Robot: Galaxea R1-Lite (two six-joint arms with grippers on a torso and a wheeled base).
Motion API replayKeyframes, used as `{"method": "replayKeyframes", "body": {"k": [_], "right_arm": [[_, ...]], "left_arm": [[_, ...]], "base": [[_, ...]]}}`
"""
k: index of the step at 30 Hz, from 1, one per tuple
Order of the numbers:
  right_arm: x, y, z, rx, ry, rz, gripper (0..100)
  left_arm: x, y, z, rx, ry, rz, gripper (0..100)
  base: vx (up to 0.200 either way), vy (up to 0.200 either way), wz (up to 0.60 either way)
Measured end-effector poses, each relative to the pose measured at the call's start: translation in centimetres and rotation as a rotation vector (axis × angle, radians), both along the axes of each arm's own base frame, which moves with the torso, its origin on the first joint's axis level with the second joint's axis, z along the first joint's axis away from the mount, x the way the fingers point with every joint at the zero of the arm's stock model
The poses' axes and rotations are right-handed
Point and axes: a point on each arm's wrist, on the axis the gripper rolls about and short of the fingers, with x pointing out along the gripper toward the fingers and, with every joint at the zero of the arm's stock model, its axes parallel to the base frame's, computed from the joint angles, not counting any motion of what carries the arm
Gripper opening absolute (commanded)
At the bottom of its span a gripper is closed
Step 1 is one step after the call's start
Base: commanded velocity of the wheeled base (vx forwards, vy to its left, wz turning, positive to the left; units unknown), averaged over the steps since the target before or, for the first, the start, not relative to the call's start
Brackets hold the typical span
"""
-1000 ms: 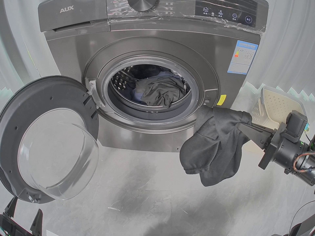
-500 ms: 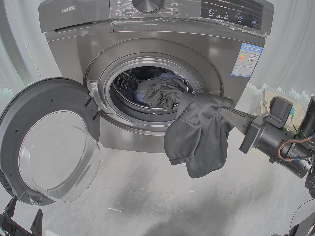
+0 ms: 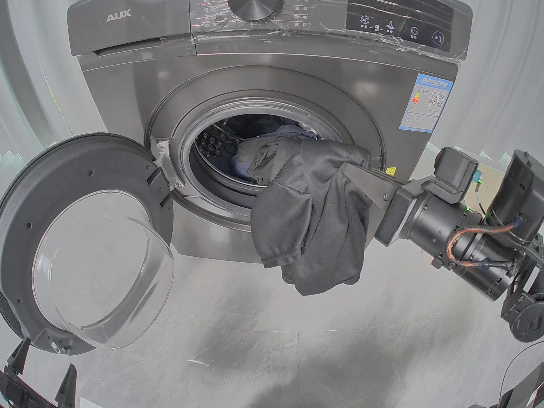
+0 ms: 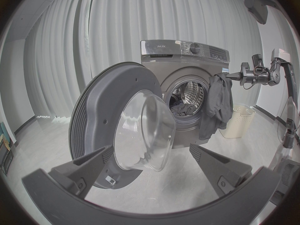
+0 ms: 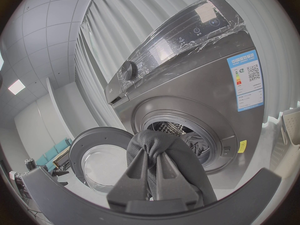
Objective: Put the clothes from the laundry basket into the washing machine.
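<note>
- A grey metal front-loading washing machine point(image 3: 141, 86) was seen standing on a pale floor before a white pleated curtain, its control panel wrapped in clear film.
- The machine's round dark grey door point(image 3: 73, 165), fitted with a clear bowl-shaped window, was swung fully open on the robot's left side of the drum opening.
- A cream perforated plastic laundry basket point(image 4: 239, 122) was placed on the floor just beside the machine, on the robot's right; what it held could not be made out.
- A dark grey fabric garment point(image 3: 309, 222) was held up in front of the right part of the drum opening. It was gripped at its top and hung in loose folds past the lower rim of the opening, with its hem clear of the floor. In the left wrist view it was shown outside the drum; whether it touched the rim could not be told.
- A crumpled dark grey piece of clothing point(image 3: 263, 154) was lying inside the drum, with a blue one point(image 3: 241, 168) under it.
- The right gripper point(image 3: 348, 168) was clamped narrowly on the top fold of the hanging garment, level with the right edge of the opening.
- The left gripper point(image 4: 150, 147) was spread wide with nothing in it, held low and well apart from the machine, facing the open door.
</note>
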Motion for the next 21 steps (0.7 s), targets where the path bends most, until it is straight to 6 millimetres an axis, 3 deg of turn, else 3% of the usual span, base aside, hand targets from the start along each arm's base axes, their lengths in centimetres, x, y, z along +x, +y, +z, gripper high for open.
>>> {"method": "replayKeyframes", "body": {"k": [7, 14, 21], "right_arm": [[1.0, 1.2, -1.0, -0.010, 0.011, 0.003, 0], [1.4, 1.9, -1.2, -0.012, 0.011, 0.012, 0], [2.0, 2.9, -0.7, 0.026, -0.028, 0.018, 0]], "left_arm": [[0.0, 0.0, 0.3, -0.020, -0.024, 0.002, 100], [-0.6, -0.2, 5.1, -0.057, -0.176, -0.074, 100], [2.5, -0.7, 7.5, -0.055, -0.040, -0.322, 100]], "base": [[0.000, 0.000, 0.00], [0.000, 0.000, 0.00], [0.000, 0.000, 0.00]]}}
